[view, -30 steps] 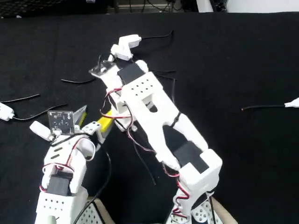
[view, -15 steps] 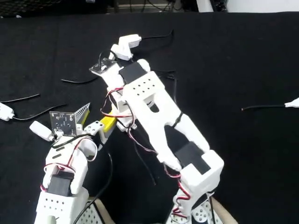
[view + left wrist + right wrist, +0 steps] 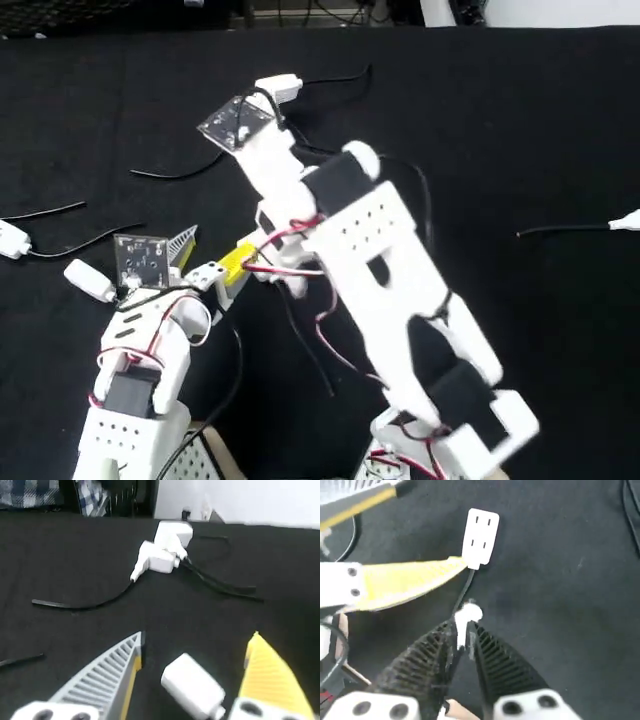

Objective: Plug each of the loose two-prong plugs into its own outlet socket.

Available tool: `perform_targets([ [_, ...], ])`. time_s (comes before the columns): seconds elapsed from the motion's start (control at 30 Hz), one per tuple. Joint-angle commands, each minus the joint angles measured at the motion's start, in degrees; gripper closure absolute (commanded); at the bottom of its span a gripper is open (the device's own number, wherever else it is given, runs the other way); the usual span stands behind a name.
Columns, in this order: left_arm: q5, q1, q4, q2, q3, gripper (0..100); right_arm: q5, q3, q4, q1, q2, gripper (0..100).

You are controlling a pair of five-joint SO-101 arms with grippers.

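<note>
My right gripper (image 3: 465,630) has its black fingers shut on a small white plug (image 3: 468,614) with a black cord. Just beyond it, a white outlet socket (image 3: 480,534) lies flat on the black cloth with its slots facing up. The left gripper (image 3: 197,640) is open, and the same socket block (image 3: 192,687) lies between its grey finger (image 3: 107,672) and yellow finger (image 3: 265,672). The yellow finger (image 3: 405,582) ends right beside the socket. In the high view the left gripper (image 3: 218,250) sits to the left of the right arm (image 3: 380,250).
A joined white plug and socket (image 3: 278,88) lies at the back, also seen from the left wrist (image 3: 162,550). Loose plugs with cords lie at the left edge (image 3: 12,238) and right edge (image 3: 628,220). A stray black cord (image 3: 165,175) lies mid-left.
The right arm's upper links have swung to the right and its wrist has tipped up. The left arm has shifted only slightly.
</note>
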Motion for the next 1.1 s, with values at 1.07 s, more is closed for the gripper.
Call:
perform_targets([
  [1.07,-8.26,-12.62,1.05,4.57,0.48,67,4.57,55.69,-35.78,10.9,-25.63,88.2],
])
